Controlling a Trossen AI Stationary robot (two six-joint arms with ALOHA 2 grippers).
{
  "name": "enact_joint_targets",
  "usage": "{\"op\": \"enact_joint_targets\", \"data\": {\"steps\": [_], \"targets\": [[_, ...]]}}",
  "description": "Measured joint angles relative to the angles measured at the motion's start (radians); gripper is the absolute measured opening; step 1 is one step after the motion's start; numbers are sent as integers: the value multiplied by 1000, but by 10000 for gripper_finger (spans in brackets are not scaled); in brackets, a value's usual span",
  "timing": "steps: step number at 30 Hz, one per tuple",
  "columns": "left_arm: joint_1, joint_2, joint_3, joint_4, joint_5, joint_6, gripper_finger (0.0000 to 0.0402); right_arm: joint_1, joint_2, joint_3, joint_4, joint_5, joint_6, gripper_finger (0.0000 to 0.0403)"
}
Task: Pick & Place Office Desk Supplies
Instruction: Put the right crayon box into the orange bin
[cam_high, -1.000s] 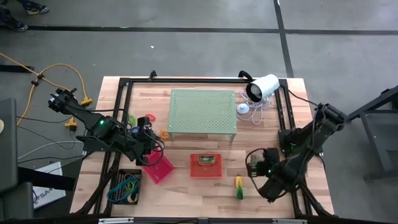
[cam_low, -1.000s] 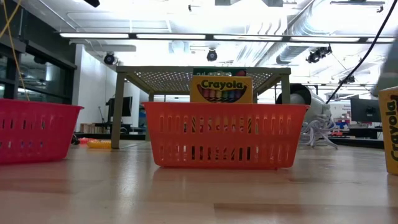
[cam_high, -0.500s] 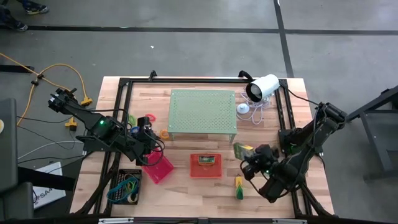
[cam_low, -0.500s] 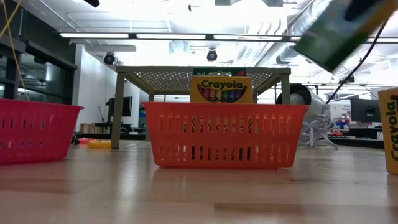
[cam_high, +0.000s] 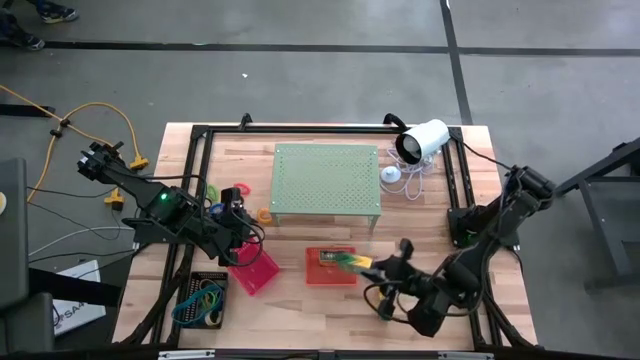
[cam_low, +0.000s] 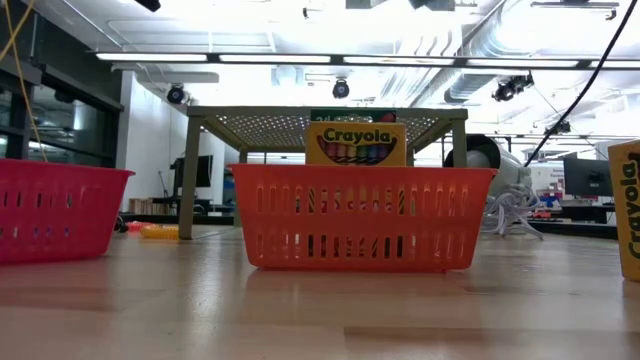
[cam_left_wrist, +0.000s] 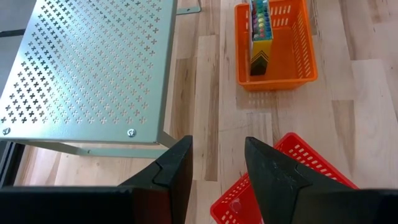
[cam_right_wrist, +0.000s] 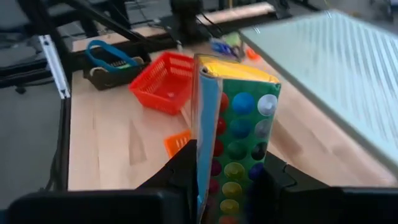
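Observation:
My right gripper (cam_high: 374, 267) is shut on a green pack (cam_high: 352, 262) printed with coloured dots and hovers at the right end of the orange tray (cam_high: 316, 276). A Crayola pack (cam_low: 355, 143) stands inside that tray. Another Crayola pack (cam_low: 626, 210) stands on the table near the right arm. My left gripper (cam_high: 240, 236) is open above the far corner of the pink tray (cam_high: 258, 276). Rubber-band loops (cam_high: 203, 296) lie in the black tray. Pink and orange rings (cam_high: 234, 193) lie by the stand's left legs. My right gripper pinches the dotted green pack (cam_right_wrist: 239, 137) between its two fingers (cam_right_wrist: 177, 175), one on each broad face, at the end opposite its yellow top (cam_right_wrist: 239, 70). The fingers come from the table's right, and the pack sticks out beyond them, lifted clear.
The pale green perforated stand (cam_high: 326, 178) stands at the table's middle far side, with a white camera (cam_high: 422, 140) and its cable to the right. Black frame rails (cam_high: 200, 160) run along the table's edges. Bare wood lies between the pink and orange trays.
My right gripper has carried the green pack from the table's right side toward the left, to the orange tray's right end. The pack crossed the upper right of the low view half a second ago and has left it. My left arm has kept still.

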Motion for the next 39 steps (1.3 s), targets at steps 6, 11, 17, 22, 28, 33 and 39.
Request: {"op": "enact_joint_targets", "data": {"steps": [6, 11, 17, 22, 28, 33, 39], "targets": [[0, 0, 0, 0, 0, 0, 139, -31, 16, -12, 135, -19, -191, 88], [0, 0, 0, 0, 0, 0, 139, -70, 17, -64, 237, -55, -258, 88], [0, 0, 0, 0, 0, 0, 139, -118, 17, -185, 522, -200, -371, 88], [0, 0, 0, 0, 0, 0, 139, -156, 17, -329, 797, -281, -432, 88], [0, 0, 0, 0, 0, 0, 139, -193, 24, -452, 958, -323, -430, 88], [0, 0, 0, 1, 0, 0, 139, -222, 97, -463, 1067, -404, -475, 88], [0, 0, 0, 2, 0, 0, 139, -248, 175, -461, 1157, -443, -486, 88]]}}
